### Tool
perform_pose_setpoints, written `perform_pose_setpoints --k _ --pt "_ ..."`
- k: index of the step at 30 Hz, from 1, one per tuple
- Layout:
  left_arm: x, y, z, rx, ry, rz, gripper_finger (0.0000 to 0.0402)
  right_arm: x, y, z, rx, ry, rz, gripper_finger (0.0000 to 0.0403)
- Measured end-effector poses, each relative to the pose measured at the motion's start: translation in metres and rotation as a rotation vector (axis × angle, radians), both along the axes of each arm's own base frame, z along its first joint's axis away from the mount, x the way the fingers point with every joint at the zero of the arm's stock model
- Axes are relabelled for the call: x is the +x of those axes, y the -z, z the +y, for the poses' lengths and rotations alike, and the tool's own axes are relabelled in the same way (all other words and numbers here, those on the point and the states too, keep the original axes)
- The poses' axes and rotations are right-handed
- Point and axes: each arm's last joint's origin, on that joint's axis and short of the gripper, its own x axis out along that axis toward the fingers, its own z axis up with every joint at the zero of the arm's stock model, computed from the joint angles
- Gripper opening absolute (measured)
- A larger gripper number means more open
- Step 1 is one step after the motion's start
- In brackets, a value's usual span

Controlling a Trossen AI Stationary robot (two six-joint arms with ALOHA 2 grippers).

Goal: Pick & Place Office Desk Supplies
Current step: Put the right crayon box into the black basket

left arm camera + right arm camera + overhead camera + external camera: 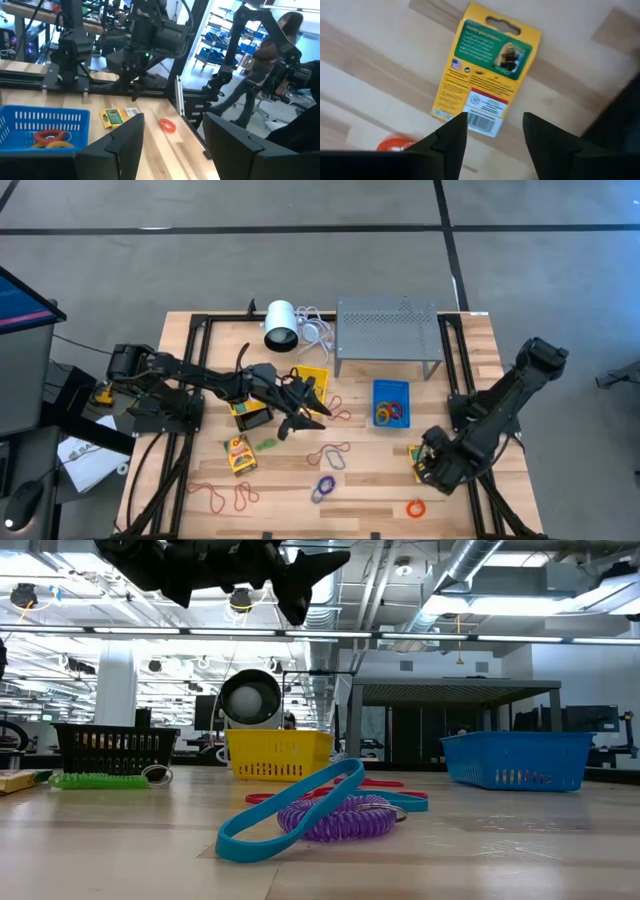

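Right gripper (492,131): you see it low over the table's right edge, fingers parted and holding nothing, directly above a yellow-and-green packet (487,67) that lies flat on the wood.
Same packet from above: it shows only as a yellow sliver (414,459) beside the right gripper (432,463), near the front right corner.
Orange band (415,507): it lies on the table just in front of the right gripper, apart from it.
Left gripper (308,411): you find it raised over the middle of the table, fingers spread and empty, between the yellow bin (311,378) and the red band loops (330,454).
Blue bin (390,401): it stands right of centre, in front of the grey stand (389,332), with red and yellow bands inside.
Black bin (251,417): it sits under the left arm, left of the yellow bin.
Second packet (240,455): it lies flat in the left half, beside a green band (266,444).
Purple coil (335,819): in the low view it rests against a blue band (290,811) near the front edge.
Red bands (221,496): they lie scattered near the front left corner.
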Motion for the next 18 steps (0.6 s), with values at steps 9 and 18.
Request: perform_pose_setpoints --k 9,18 --pt "0.0 0.001 0.0 0.0 0.003 0.014 0.02 0.004 0.03 0.007 0.073 0.055 -0.052 0.0165" --pt "0.0 0.002 0.0 0.004 0.003 0.017 0.02 0.0 0.035 0.003 0.067 0.049 -0.043 0.0179"
